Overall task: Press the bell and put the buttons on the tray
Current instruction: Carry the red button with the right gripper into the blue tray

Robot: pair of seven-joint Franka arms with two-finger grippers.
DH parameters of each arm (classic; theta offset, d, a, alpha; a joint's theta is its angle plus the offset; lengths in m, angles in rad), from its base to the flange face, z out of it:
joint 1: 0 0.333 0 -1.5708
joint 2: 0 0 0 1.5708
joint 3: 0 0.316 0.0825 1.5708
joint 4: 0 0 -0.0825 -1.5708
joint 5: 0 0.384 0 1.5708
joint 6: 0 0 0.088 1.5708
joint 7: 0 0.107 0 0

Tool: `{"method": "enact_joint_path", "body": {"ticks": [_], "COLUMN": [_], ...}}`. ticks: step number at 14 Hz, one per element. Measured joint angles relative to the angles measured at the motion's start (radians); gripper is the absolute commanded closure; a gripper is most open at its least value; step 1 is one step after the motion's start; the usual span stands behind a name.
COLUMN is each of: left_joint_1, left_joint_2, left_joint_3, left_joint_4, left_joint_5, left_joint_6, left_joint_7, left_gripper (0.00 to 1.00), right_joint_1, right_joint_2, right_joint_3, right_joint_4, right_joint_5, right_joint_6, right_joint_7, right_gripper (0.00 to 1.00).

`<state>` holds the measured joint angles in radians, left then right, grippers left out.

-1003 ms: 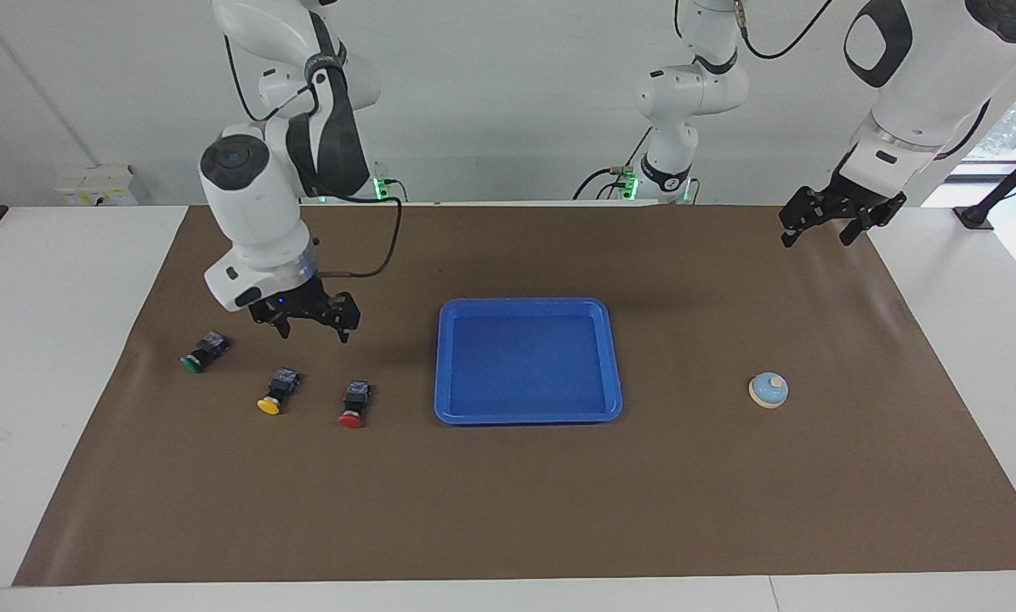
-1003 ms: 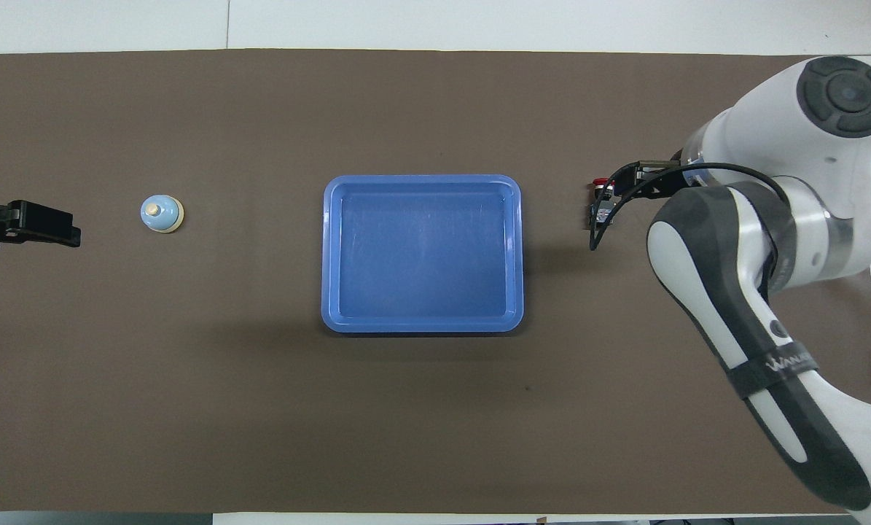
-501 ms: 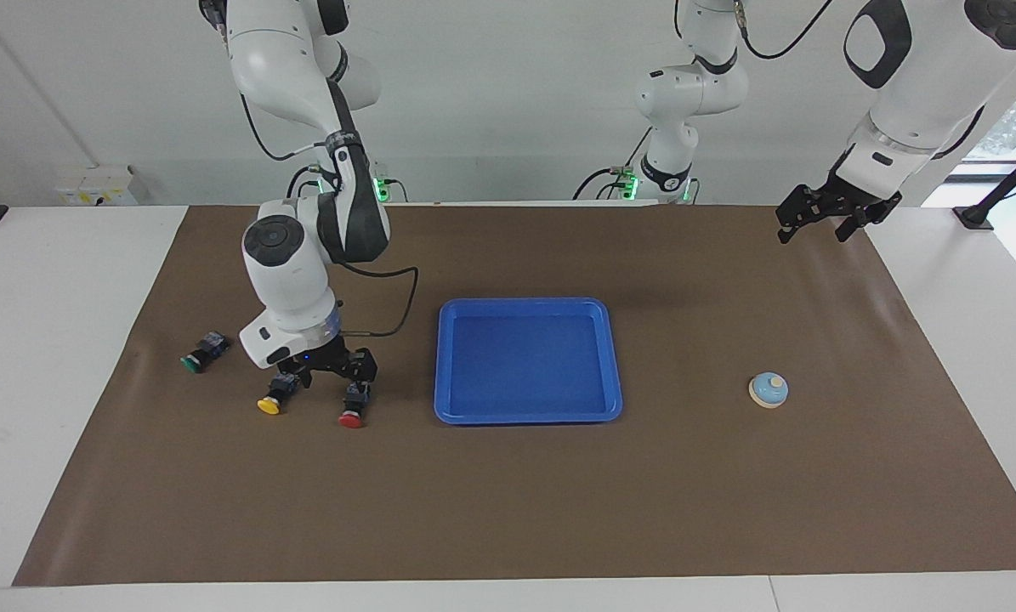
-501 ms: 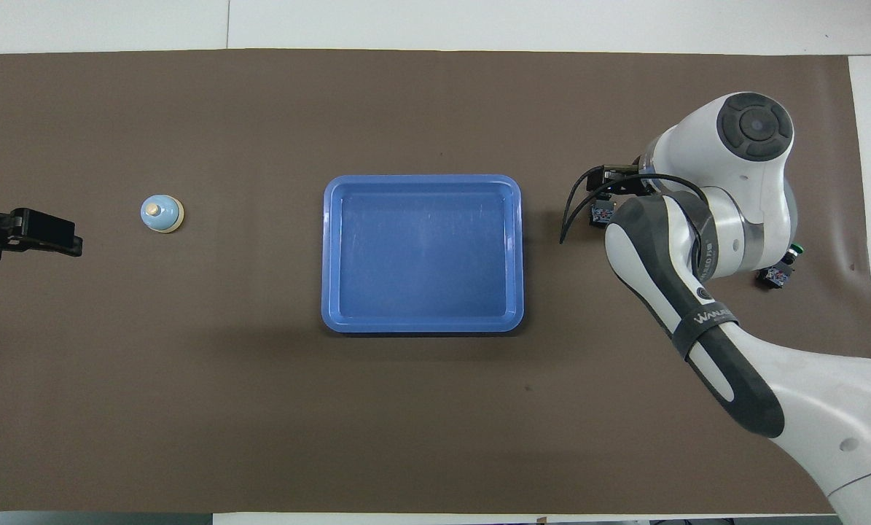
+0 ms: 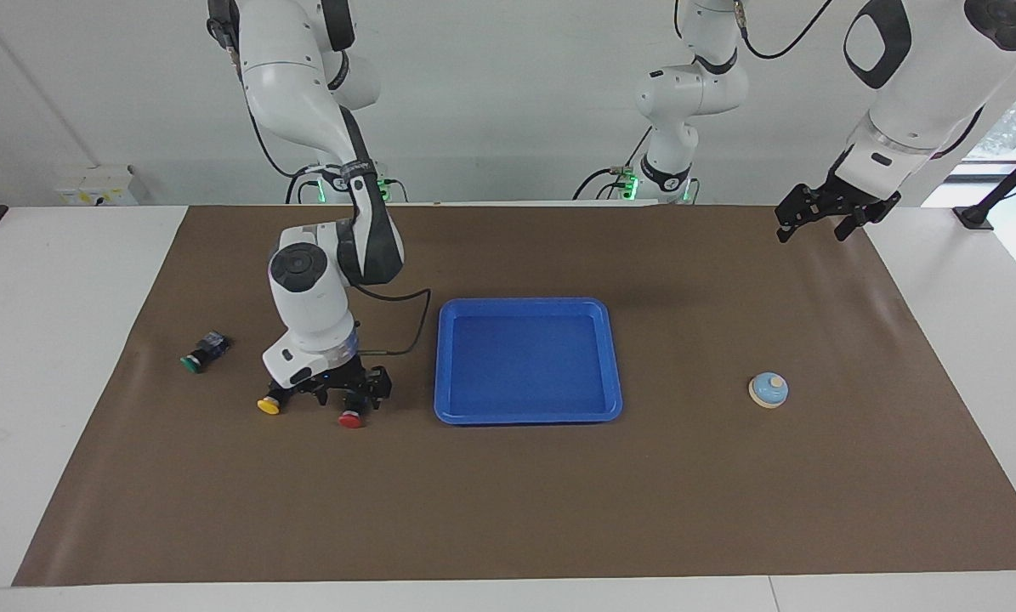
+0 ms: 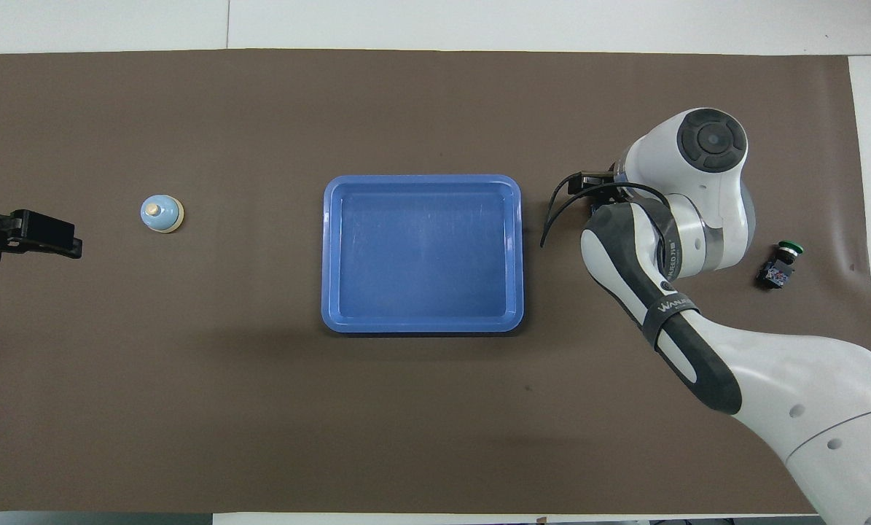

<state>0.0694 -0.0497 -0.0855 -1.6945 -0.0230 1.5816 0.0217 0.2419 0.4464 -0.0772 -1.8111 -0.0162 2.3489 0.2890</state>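
right claw (image 5: 350, 398) released over red button (image 5: 352, 418); left claw (image 5: 816, 223) released; three buttons, one tray (image 5: 528, 415), one bell (image 5: 768, 390).

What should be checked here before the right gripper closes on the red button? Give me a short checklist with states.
1. Right gripper open, down at the red button: ok.
2. Fingers straddle the red button's body: cannot tell, since the arm hides it in the overhead view.
3. Yellow button clear of the fingers: cannot tell, it lies close beside the gripper.
4. Tray has room for a button: ok.
5. Green button out of the way, toward the right arm's end: ok.
6. Left gripper waits in the air, away from the bell: ok.
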Motion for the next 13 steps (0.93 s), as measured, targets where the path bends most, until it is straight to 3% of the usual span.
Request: {"method": "enact_joint_path", "body": {"ticks": [3, 5, 7, 9, 13], "left_joint_1": [0.001, 0.002, 0.002, 0.002, 0.002], "left_joint_2": [-0.004, -0.005, -0.005, -0.005, -0.005], "left_joint_3": [0.007, 0.01, 0.01, 0.01, 0.01], "left_joint_4": [0.001, 0.001, 0.001, 0.001, 0.001], "left_joint_5": [0.0, 0.0, 0.0, 0.0, 0.0], "left_joint_6": [0.0, 0.0, 0.0, 0.0, 0.0], "left_joint_7": [0.0, 0.0, 0.0, 0.0, 0.0], "left_gripper": [0.0, 0.0, 0.0, 0.0, 0.0], "right_joint_1": [0.0, 0.001, 0.001, 0.001, 0.001], "right_joint_2": [0.019, 0.019, 0.019, 0.019, 0.018], "right_joint_3": [0.001, 0.009, 0.017, 0.018, 0.019], "right_joint_4": [0.0, -0.002, -0.005, -0.006, -0.006], "right_joint_5": [0.0, 0.0, 0.0, 0.0, 0.0], "right_joint_6": [0.007, 0.004, -0.012, -0.028, -0.03], "right_joint_7": [0.0, 0.0, -0.01, -0.027, -0.03], "right_gripper": [0.02, 0.16, 0.48, 1.0, 1.0]}}
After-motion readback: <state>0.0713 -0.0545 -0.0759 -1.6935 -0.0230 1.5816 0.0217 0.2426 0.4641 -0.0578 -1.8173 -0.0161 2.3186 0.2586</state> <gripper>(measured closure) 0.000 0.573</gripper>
